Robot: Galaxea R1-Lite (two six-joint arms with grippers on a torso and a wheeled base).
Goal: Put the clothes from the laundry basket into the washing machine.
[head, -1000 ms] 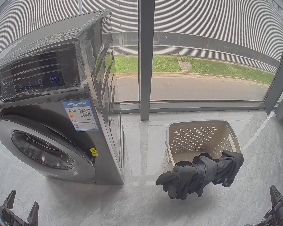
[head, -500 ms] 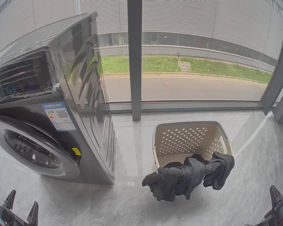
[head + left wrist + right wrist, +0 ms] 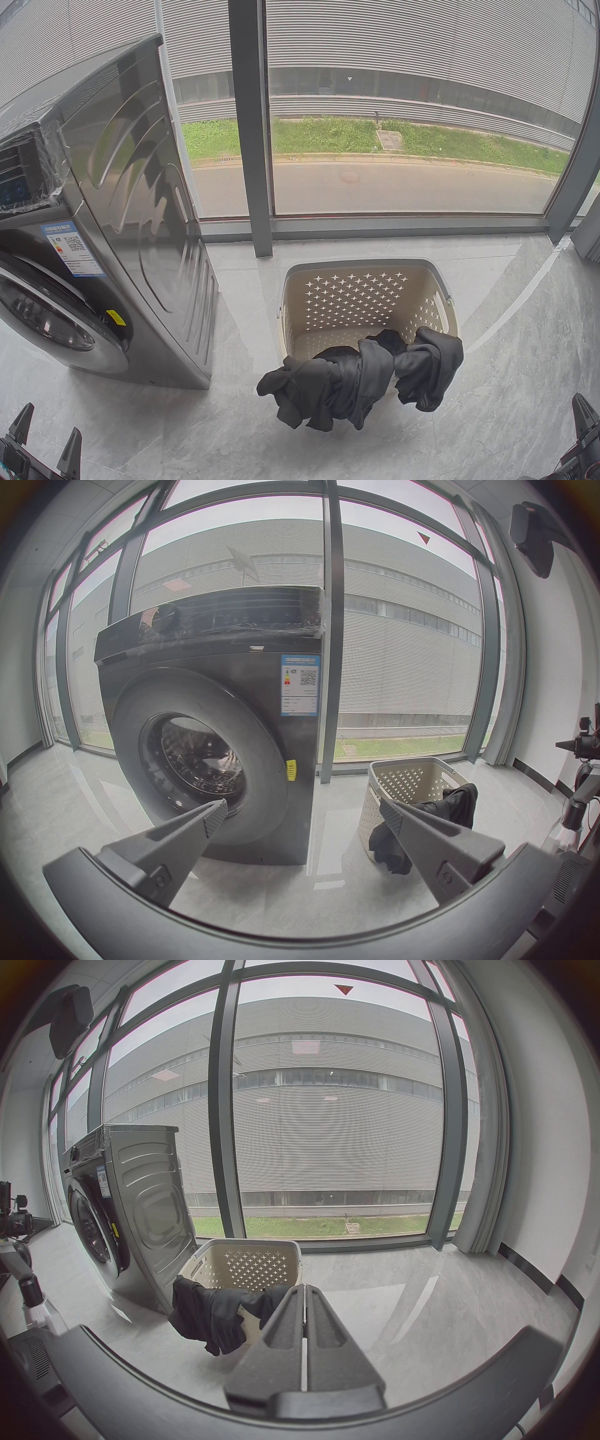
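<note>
Washing machine: biggest item, standing to the left of the laundry basket, close beside it with a strip of bare floor between. Its round door faces my side and looks shut to me, so I judge it has to be opened before anything goes in.

Window wall with a dark post: directly behind the basket. The basket sits out from it, so there's room to reach it from my side.

Laundry basket: cream, perforated walls, upright on the floor.

Clothes: one dark bundle, draped over the basket's near rim. Part lies inside on the bottom and the rest hangs down the outside wall. That overhang gives a fold I can pinch without reaching into the basket.

Left gripper: low, on my side of the basket and off to its left, well apart from it. The fingers are spread wide with nothing between them, and it points roughly at the machine front.

Right gripper: low, on my side of the basket and off to its right, also well apart. The fingers are pressed together and hold nothing. It will have to spread before any grab. I judge both arms are too far back to reach the bundle.
</note>
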